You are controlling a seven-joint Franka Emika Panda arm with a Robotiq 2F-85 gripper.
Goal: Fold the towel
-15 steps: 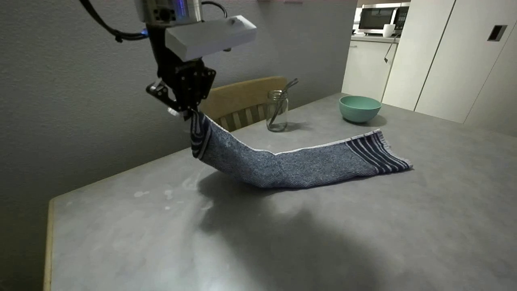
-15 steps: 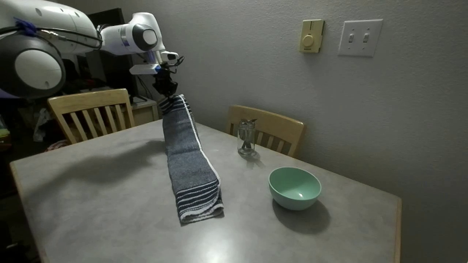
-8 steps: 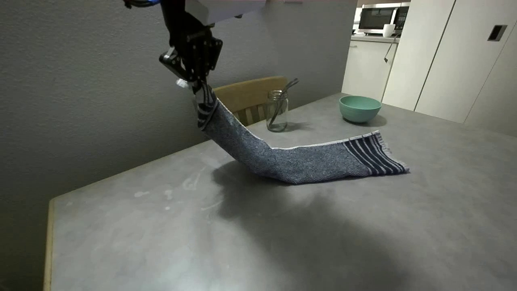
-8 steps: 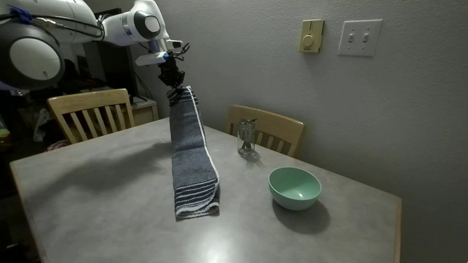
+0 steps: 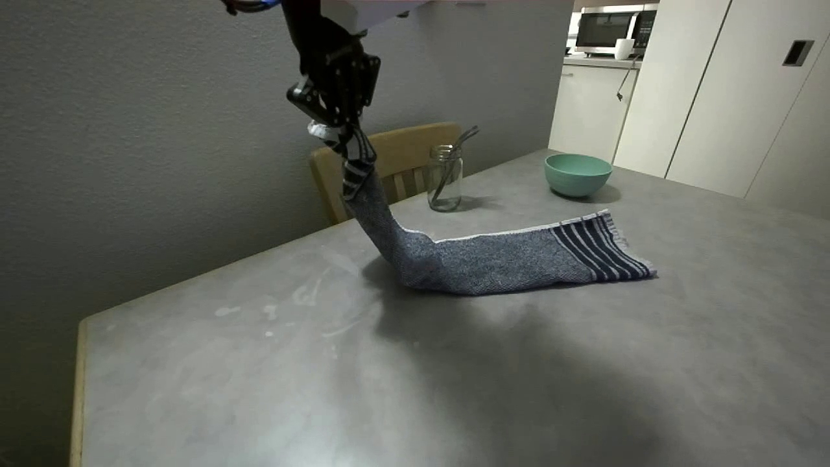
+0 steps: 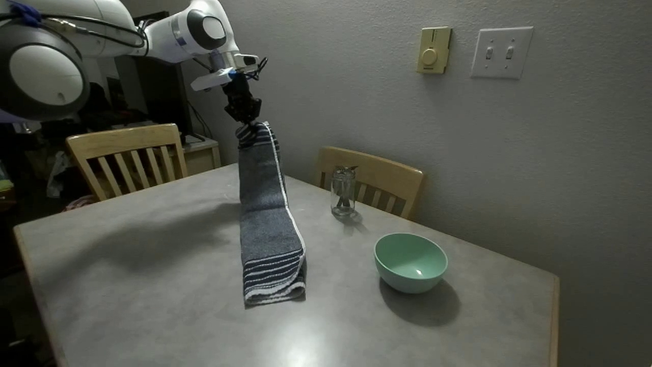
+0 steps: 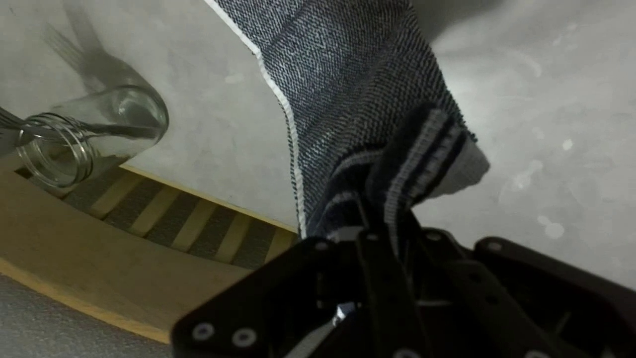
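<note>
The towel point(image 5: 506, 263) is a long narrow grey-blue cloth with dark, white-striped ends. In both exterior views its far half lies on the table, with the striped end flat point(image 6: 272, 278). The near half rises off the table to my gripper point(image 5: 348, 126). My gripper, also in an exterior view point(image 6: 248, 122), is shut on the raised striped end and holds it well above the table. In the wrist view the towel point(image 7: 343, 74) runs down from the gripper point(image 7: 385, 211), with a striped corner bunched between the fingers. The fingertips are partly hidden by the cloth.
A glass jar with cutlery point(image 6: 343, 193) stands near the wall-side edge, close to the towel; it also shows in the wrist view point(image 7: 114, 119). A green bowl point(image 6: 410, 262) stands further along. A wooden chair point(image 5: 402, 155) is behind that edge, by the wall.
My gripper has risen and moved along the towel's length toward its far end, lifting the held end higher. The raised part now hangs more steeply. The flat end slid back slightly.
</note>
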